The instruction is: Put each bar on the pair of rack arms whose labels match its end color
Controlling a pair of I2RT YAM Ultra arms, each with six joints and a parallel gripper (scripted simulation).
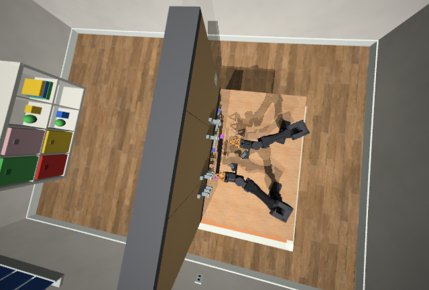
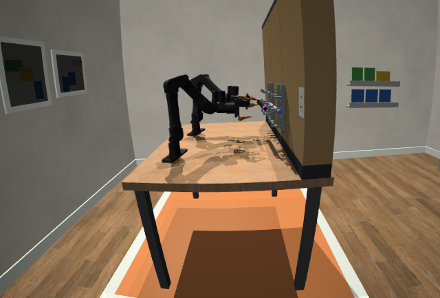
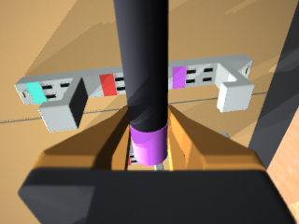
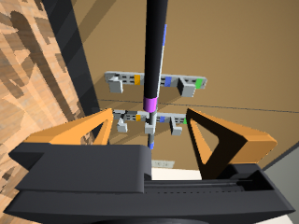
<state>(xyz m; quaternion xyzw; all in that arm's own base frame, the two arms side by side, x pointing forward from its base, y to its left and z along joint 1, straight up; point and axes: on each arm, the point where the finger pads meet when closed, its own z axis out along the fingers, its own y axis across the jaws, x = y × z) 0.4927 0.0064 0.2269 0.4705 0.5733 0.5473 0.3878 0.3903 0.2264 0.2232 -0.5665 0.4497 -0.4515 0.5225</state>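
Behind the wooden table (image 1: pixel 235 210) (image 2: pixel 227 185), a brown wall panel (image 1: pixel 187 148) (image 2: pixel 320 74) (image 3: pixel 47 51) (image 4: pixel 243 56) is standing. The left gripper (image 1: pixel 217 176) (image 2: pixel 258 102) (image 3: pixel 149 112) is clamping a black cylindrical bar (image 1: pixel 221 136) (image 2: pixel 261 104) (image 3: pixel 144 70) (image 4: pixel 154 56) by one purple end, near the racks; the right gripper (image 1: pixel 232 142) (image 2: pixel 251 107) (image 4: pixel 149 112) is hovering with fingers spread.

Gray walls (image 1: pixel 398 134) (image 2: pixel 213 20), wood-plank floor (image 1: pixel 114 134) (image 2: pixel 397 188) (white baseboard (image 1: pixel 294 39) (image 2: pixel 376 151) trim).

Dark purple-ended bar (image 1: pixel 221 136) (image 2: pixel 262 104) (image 3: pixel 147 65) (image 4: pixel 155 51) — gripped; blue-ended bar (image 1: pixel 218 110) (image 2: pixel 279 111) (image 4: pixel 164 35) — on right rack (image 1: pixel 215 120) (image 2: pixel 283 122) (image 4: pixel 126 77)
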